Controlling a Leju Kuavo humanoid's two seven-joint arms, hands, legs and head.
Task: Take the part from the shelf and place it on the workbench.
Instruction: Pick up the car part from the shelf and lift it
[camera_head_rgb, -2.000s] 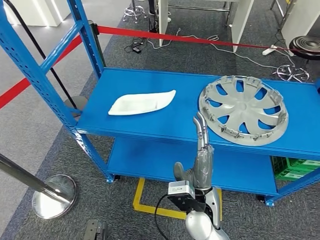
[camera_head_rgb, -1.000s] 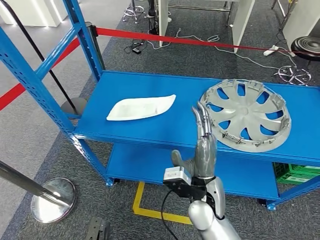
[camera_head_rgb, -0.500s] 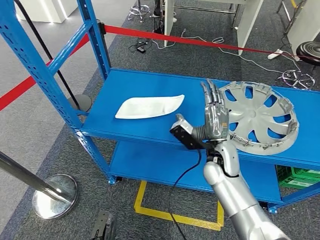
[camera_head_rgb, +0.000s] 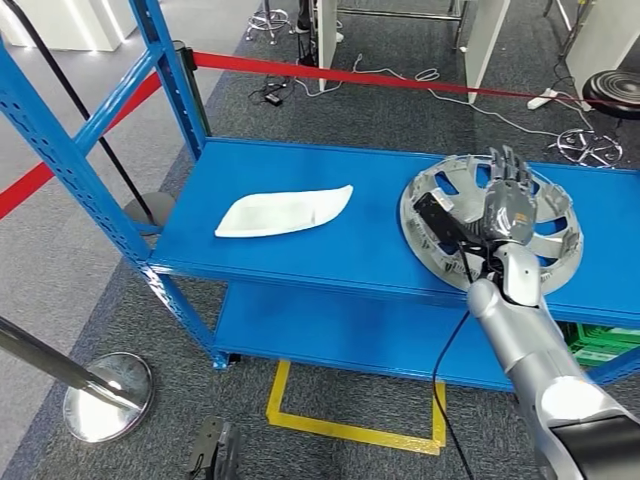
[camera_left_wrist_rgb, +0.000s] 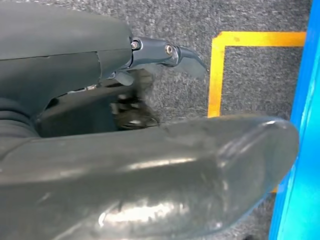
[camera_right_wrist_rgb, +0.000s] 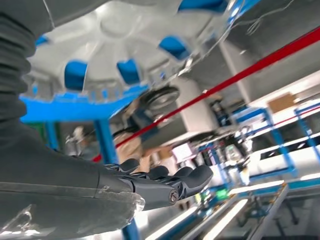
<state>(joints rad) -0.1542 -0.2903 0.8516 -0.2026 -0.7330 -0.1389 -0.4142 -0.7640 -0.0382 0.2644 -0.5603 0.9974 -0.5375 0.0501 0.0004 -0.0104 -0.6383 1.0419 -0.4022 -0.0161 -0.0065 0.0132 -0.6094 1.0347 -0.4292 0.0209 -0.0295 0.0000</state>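
Note:
A silver wheel cover (camera_head_rgb: 555, 235) lies flat on the right part of the blue shelf (camera_head_rgb: 362, 245). It also appears, blurred, in the right wrist view as the wheel cover (camera_right_wrist_rgb: 124, 35). My right hand (camera_head_rgb: 509, 200) hovers over its middle with straight, spread fingers (camera_right_wrist_rgb: 181, 177) and holds nothing. Whether it touches the cover I cannot tell. A white curved part (camera_head_rgb: 283, 210) rests on the shelf's left half, well away from the hand. My left hand (camera_left_wrist_rgb: 151, 165) hangs low above the carpet beside the shelf's edge; its thumb and a dark finger (camera_left_wrist_rgb: 166, 50) stand apart with nothing between them.
The shelf has blue uprights (camera_head_rgb: 68, 150) at the left and a lower level (camera_head_rgb: 340, 330). A green crate (camera_head_rgb: 604, 345) sits under the right end. Yellow floor tape (camera_head_rgb: 340, 425) marks the carpet in front. A red barrier tape (camera_head_rgb: 377, 78) and a post base (camera_head_rgb: 109, 395) stand nearby.
My right arm has swung from the shelf's front edge up and to the right, over the wheel cover. The camera shifted a little between frames.

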